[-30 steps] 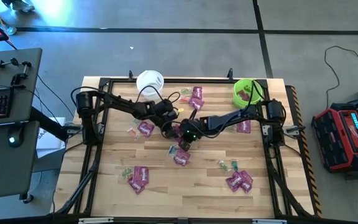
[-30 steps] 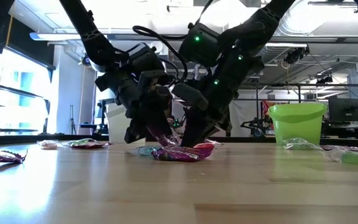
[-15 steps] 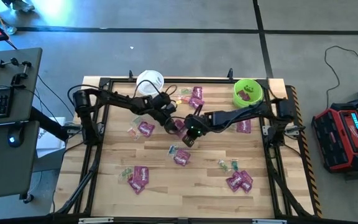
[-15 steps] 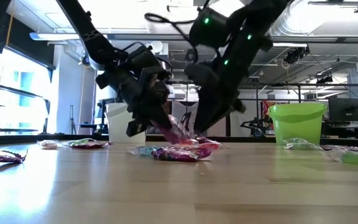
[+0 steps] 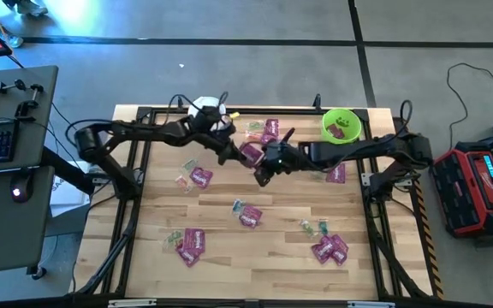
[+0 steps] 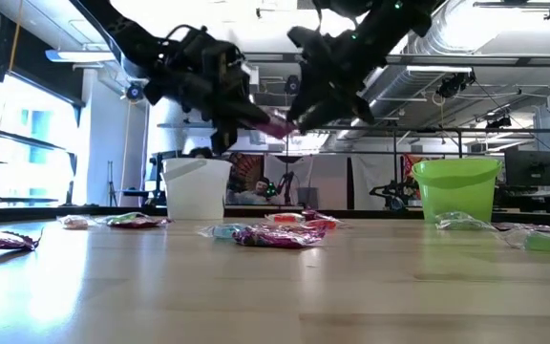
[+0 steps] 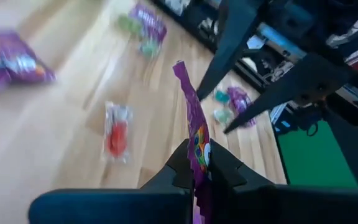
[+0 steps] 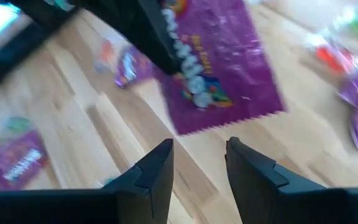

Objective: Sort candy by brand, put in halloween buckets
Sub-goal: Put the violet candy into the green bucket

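Observation:
My left gripper (image 5: 236, 152) is shut on a magenta-purple candy packet (image 5: 250, 155), high above the table's middle and just right of the white bucket (image 5: 205, 109). The low view shows the packet (image 6: 273, 122) in the air between both grippers. My right gripper (image 5: 262, 171) is open just beside the packet; in the right wrist view the packet (image 8: 219, 62) lies beyond its fingers, and I see no touch. The lime green bucket (image 5: 341, 126) stands at the far right and holds a magenta packet. My left gripper pinches the packet near one end (image 7: 199, 158) between its two fingers. The packet is seen edge-on there and sticks out past the fingertips. It is lifted clear of the table.
More magenta packets lie on the table (image 5: 199, 177) (image 5: 191, 244) (image 5: 330, 250) (image 5: 335, 174) (image 5: 270, 130). Small clear-wrapped pieces lie at the middle (image 5: 238, 205) and front right (image 5: 313, 227). A black frame runs along the table's edges.
Both grippers have risen from the table's middle and gone toward the far edge. My left gripper has lifted the magenta packet clear of the table and carried it toward the white bucket. My right gripper has risen beside it.

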Controlling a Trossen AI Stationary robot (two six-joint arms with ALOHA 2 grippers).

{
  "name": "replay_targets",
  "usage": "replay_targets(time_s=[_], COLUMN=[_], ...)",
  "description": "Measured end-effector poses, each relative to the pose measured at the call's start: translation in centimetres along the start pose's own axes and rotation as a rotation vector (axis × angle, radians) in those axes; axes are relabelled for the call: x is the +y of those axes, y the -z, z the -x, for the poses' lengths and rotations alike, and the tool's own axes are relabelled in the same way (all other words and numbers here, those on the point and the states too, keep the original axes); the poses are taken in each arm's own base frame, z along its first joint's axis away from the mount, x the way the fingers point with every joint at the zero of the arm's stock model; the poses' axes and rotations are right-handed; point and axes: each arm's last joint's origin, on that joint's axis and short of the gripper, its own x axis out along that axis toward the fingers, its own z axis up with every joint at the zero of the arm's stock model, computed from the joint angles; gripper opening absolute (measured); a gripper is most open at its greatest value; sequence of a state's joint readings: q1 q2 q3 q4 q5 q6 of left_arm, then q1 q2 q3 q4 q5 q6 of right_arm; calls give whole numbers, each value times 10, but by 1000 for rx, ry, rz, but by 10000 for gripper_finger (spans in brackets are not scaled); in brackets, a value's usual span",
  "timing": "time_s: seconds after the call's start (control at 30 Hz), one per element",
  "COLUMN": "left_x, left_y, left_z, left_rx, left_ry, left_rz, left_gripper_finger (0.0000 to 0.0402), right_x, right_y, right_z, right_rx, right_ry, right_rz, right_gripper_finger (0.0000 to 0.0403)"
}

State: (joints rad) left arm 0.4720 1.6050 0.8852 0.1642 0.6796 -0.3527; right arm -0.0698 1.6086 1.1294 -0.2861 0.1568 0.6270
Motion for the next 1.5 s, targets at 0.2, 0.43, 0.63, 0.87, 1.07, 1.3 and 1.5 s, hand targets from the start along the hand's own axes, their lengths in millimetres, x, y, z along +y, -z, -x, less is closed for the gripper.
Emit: replay_targets(time_s=[0.2, 0.43, 0.63, 0.87, 1.07, 1.3, 1.5], left_x=[3, 7, 2, -5, -8, -19, -30], left_y=[-7, -5, -10, -16, -17, -24, -25], left_z=[20, 35, 39, 45, 48, 51, 48], left_rx=[-87, -205, -277, -321, -304, -337, -364], left_ry=[41, 86, 131, 175, 262, 356, 400], left_rz=[-88, -158, -212, -258, -292, -281, -255], left_gripper_finger=[5, 5, 5, 5, 5, 5, 5], right_x=[4, -4, -5, 3, 11, 11, 19], right_y=[-15, -32, -47, -53, -56, -50, -54], right_z=[0, -6, -2, 21, 62, 92, 89], right_rx=[-117, -203, -310, -407, -536, -565, -577], right_ry=[-98, -162, -236, -224, -151, -41, -181], right_rz=[26, 38, 17, -30, -56, -96, -126], right_gripper_finger=[133, 133, 133, 148, 176, 195, 198])
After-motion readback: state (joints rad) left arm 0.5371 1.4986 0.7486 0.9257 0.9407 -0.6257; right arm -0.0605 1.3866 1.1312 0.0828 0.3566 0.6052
